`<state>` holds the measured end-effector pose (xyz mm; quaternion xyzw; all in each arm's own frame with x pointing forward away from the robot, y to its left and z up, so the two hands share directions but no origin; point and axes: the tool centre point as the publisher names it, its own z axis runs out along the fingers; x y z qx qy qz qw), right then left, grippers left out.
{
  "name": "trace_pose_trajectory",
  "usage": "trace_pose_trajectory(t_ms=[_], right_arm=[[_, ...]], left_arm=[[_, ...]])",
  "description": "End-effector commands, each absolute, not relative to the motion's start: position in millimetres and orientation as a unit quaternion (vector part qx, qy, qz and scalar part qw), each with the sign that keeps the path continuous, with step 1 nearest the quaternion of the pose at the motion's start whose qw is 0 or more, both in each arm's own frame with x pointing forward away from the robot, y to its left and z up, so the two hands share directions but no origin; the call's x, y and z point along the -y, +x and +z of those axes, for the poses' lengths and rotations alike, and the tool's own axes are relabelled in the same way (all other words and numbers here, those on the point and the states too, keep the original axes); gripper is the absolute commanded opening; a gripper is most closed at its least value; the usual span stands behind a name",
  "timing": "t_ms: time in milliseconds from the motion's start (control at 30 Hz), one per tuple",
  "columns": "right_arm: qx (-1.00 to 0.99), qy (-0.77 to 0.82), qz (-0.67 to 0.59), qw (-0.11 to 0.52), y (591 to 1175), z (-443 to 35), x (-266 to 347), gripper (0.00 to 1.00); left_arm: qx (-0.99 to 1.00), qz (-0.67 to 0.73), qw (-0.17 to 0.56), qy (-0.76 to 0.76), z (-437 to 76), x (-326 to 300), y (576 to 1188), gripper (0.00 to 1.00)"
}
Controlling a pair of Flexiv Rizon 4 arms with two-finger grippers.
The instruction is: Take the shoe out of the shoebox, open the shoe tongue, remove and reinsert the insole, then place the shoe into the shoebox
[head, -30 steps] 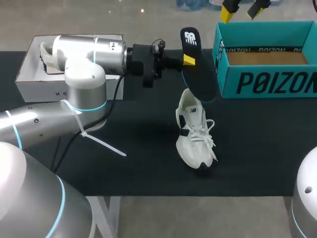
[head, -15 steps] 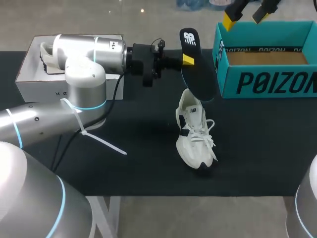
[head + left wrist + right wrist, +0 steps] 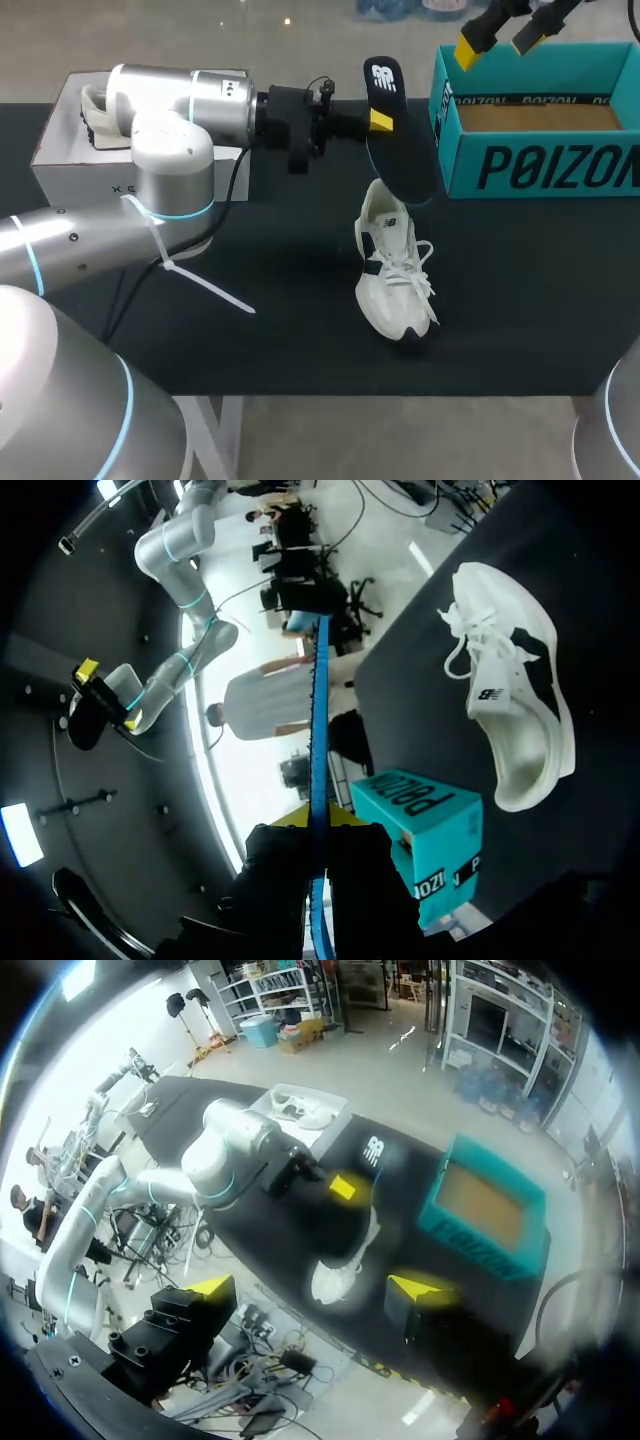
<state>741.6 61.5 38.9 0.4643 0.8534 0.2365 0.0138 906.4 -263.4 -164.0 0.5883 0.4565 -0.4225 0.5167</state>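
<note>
A white shoe lies on the black table, toe toward the front edge. Just above its heel hangs the dark insole, and my left gripper is shut on it. The left wrist view has the insole edge-on as a blue line between the fingers, with the shoe off to one side. My right gripper hangs open high over the teal shoebox, holding nothing. From the right wrist view the shoe, insole and shoebox lie far below.
A white box holding another shoe stands at the back left, partly hidden by my left arm. A white cable tie hangs from that arm over the table. The teal shoebox's inside shows bare brown cardboard.
My right gripper has drifted slightly to the right above the shoebox. The left arm, the insole and the shoe have not moved.
</note>
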Motion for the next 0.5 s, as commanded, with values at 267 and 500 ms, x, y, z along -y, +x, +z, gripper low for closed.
trace_pose_trajectory(t_ms=[267, 500], right_arm=[[-0.854, 0.465, 0.234, 0.013, 743.4, 39.6, -62.8, 1.0], [-0.854, 0.465, 0.234, 0.013, 743.4, 39.6, -62.8, 1.0]], left_arm=[[-0.536, -0.534, 0.424, 0.497, -161.7, 259.5, 915.0, 0.0], [-0.573, -0.674, 0.306, 0.353, -150.4, 259.1, 919.4, 0.0]])
